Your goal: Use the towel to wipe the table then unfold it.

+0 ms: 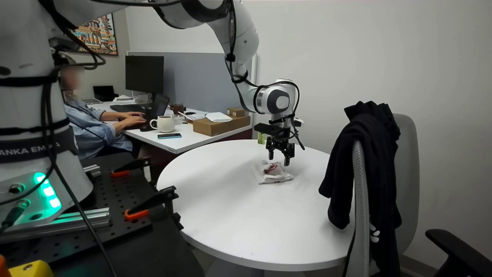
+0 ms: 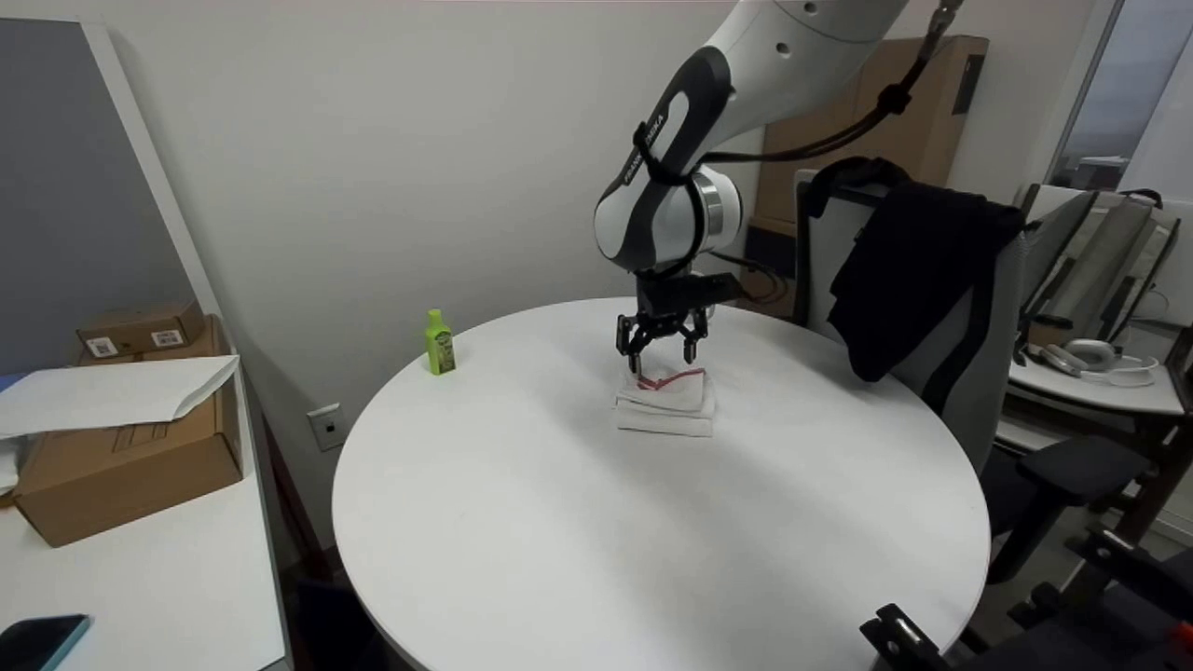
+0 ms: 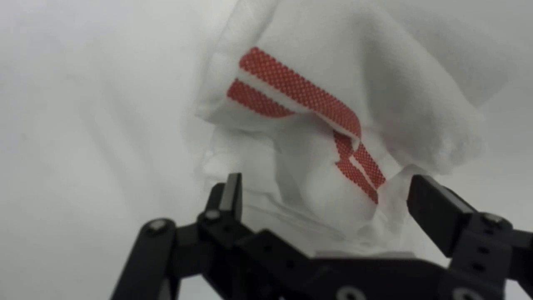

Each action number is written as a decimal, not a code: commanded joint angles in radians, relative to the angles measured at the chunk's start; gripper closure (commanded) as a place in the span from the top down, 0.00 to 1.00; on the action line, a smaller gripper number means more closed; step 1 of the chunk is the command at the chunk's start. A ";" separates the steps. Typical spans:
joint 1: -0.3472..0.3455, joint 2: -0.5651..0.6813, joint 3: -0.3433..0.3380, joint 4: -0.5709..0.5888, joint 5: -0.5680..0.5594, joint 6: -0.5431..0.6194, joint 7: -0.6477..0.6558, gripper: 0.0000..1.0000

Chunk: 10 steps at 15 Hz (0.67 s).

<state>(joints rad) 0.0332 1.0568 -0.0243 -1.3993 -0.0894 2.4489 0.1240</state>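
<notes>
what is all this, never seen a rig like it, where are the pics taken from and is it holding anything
It's a robot arm ending in a black, two-fingered claw. Two pictures come from cameras standing apart from the robot, looking across a round white table; the close-up is taken from its wrist, looking down past the claw. On the table lies a white towel with red stripes, loosely folded, and a green bottle stands near the edge. Nothing is held: the claw is open over the towel, though whether they touch is hard to tell.
</notes>
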 commanded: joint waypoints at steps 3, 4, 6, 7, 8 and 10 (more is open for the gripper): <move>-0.032 -0.194 0.032 -0.244 0.035 0.045 -0.076 1.00; -0.041 -0.214 0.045 -0.266 0.038 0.034 -0.101 1.00; -0.062 -0.249 0.080 -0.314 0.042 0.010 -0.173 1.00; -0.067 -0.263 0.093 -0.334 0.041 -0.001 -0.203 1.00; -0.070 -0.273 0.102 -0.347 0.038 -0.015 -0.229 1.00; -0.060 -0.290 0.103 -0.366 0.018 -0.058 -0.268 1.00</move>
<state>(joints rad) -0.0222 0.8266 0.0626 -1.6969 -0.0774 2.4393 -0.0643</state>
